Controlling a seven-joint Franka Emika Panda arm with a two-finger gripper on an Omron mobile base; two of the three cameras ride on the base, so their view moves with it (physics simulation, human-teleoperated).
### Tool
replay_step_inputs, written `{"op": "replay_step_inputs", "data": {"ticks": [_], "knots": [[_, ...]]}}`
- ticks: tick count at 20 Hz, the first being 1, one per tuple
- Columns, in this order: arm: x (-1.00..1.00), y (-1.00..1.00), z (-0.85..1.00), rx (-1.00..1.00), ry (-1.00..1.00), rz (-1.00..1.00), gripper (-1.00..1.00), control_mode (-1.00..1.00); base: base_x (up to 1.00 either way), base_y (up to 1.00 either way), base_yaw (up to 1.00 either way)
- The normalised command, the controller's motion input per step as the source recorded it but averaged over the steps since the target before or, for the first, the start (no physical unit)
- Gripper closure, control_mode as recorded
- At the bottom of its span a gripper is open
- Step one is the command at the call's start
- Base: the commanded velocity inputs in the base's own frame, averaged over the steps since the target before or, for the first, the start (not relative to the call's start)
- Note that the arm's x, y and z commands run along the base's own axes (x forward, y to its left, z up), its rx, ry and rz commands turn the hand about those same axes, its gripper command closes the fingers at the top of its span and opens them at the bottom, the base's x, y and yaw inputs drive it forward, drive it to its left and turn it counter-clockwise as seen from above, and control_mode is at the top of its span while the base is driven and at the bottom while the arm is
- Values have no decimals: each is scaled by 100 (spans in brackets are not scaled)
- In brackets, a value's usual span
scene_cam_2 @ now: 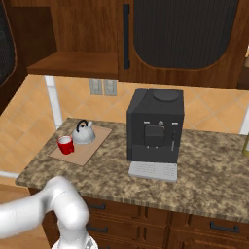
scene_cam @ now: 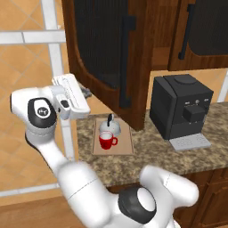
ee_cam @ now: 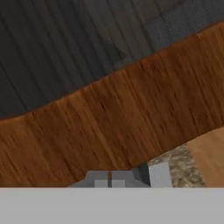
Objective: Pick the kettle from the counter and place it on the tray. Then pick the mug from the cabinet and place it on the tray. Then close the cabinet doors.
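Observation:
The silver-grey kettle point(scene_cam: 110, 126) point(scene_cam_2: 84, 134) and the red mug point(scene_cam: 107, 141) point(scene_cam_2: 65, 145) both stand on the tan tray point(scene_cam: 127, 144) point(scene_cam_2: 95, 141), which lies on the granite counter point(scene_cam: 178, 156) point(scene_cam_2: 209, 170). The cabinet's left door point(scene_cam: 102, 49) stands swung out over the counter's left end. My gripper point(scene_cam: 87, 93) point(ee_cam: 110, 180) is up against the outer face of that door point(ee_cam: 109, 122), low near its bottom rail. Its fingertips sit close together with nothing between them. The right door point(scene_cam: 205, 26) point(scene_cam_2: 185, 34) looks closed. The inner shelf point(scene_cam_2: 73, 63) is bare.
A large black coffee machine point(scene_cam: 180, 107) point(scene_cam_2: 155, 126) stands on the counter right of the tray. A white strip of wall tiles runs behind my hand. Dark drawers point(scene_cam_2: 214, 226) sit under the counter.

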Motion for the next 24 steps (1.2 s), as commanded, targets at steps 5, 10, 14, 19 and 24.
{"op": "replay_step_inputs", "data": {"ticks": [5,10,14,19,24], "knots": [[0,-100,15,1,-10,-4,100,-100,0,0,0],[59,-93,1,3,10,0,100,-100,0,0,0],[57,-50,48,0,4,13,100,-100,0,0,0],[42,-39,62,-1,-1,32,100,-100,0,0,0],[0,-64,72,-7,-2,42,100,-100,0,0,0]]}}
